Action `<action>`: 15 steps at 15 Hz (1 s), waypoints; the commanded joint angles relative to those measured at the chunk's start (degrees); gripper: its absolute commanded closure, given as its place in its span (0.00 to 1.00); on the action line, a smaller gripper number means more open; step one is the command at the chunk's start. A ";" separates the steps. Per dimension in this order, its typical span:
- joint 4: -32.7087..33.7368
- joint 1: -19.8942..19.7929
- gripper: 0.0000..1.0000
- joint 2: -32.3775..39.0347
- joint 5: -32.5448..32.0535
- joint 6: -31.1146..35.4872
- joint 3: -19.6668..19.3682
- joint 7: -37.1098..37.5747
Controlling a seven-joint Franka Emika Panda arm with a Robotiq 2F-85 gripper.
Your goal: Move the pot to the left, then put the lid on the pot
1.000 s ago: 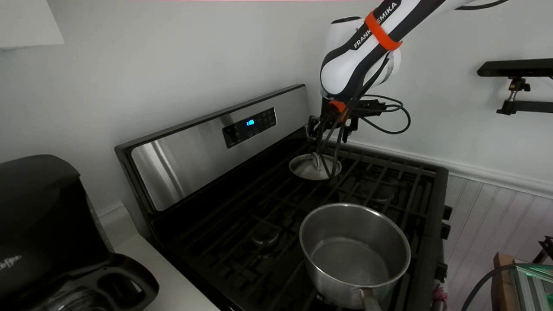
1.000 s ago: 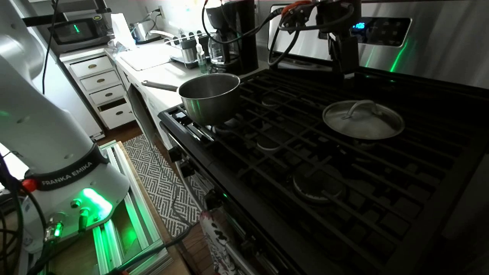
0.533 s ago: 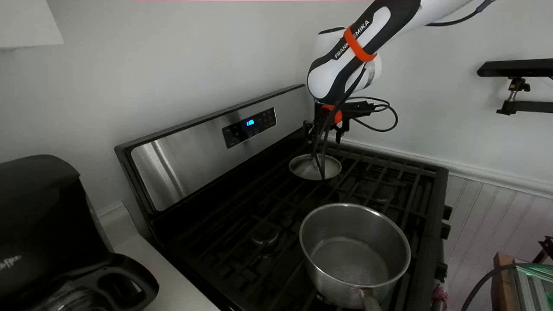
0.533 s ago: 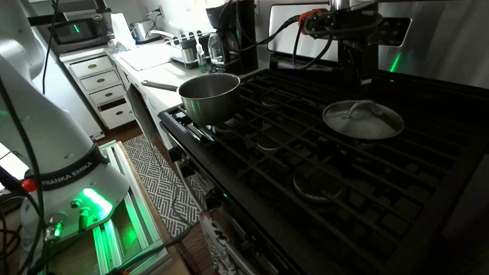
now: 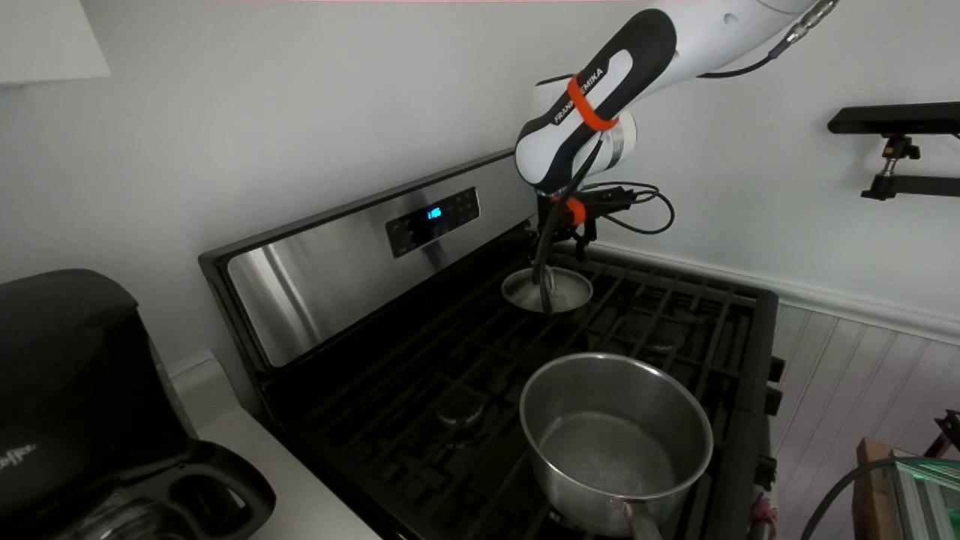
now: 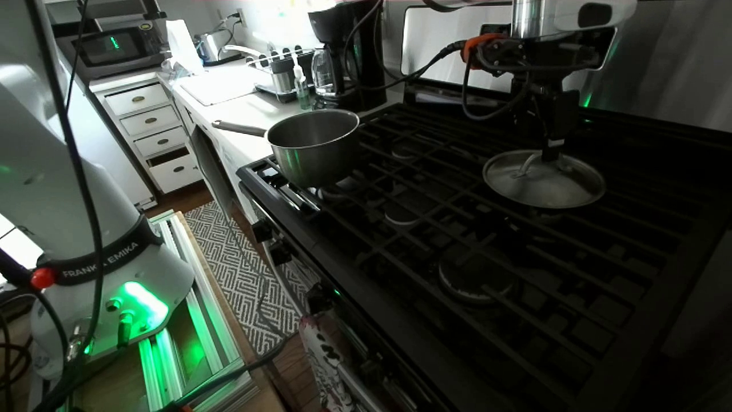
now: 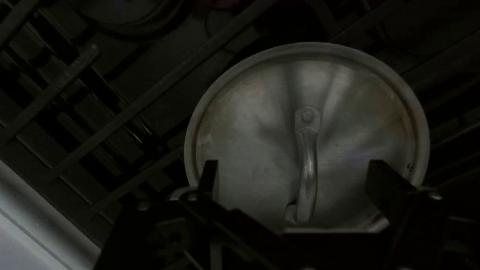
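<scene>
The steel pot stands uncovered and upright on the stove's front grate, with its handle pointing out over the front corner nearest the counter. The silver lid lies flat on the grates nearer the stove's back panel, apart from the pot. My gripper is open and empty, pointing down over the lid. In the wrist view the lid's arched handle stands between the two fingers, with space on both sides. In an exterior view a fingertip is level with the top of the lid handle; whether it touches is unclear.
The black stove grates spread around pot and lid. The stove's back panel rises behind them. A black coffee maker stands on the counter beside the stove. Black cables hang from the arm across the lid in an exterior view.
My gripper has moved down and across the stove to stand over the lid's handle. The pot and the lid have not moved.
</scene>
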 commanded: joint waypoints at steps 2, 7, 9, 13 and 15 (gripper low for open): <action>6.64 -0.92 0.29 4.75 1.89 -4.54 0.47 -2.49; 9.69 -0.91 0.59 6.96 1.81 -6.64 0.58 -2.81; 10.46 -0.89 0.73 7.45 1.70 -7.10 0.53 -2.78; 11.63 -1.21 0.98 8.11 1.94 -8.05 0.50 -2.84; 11.66 -1.37 0.97 7.94 2.03 -8.23 0.52 -3.05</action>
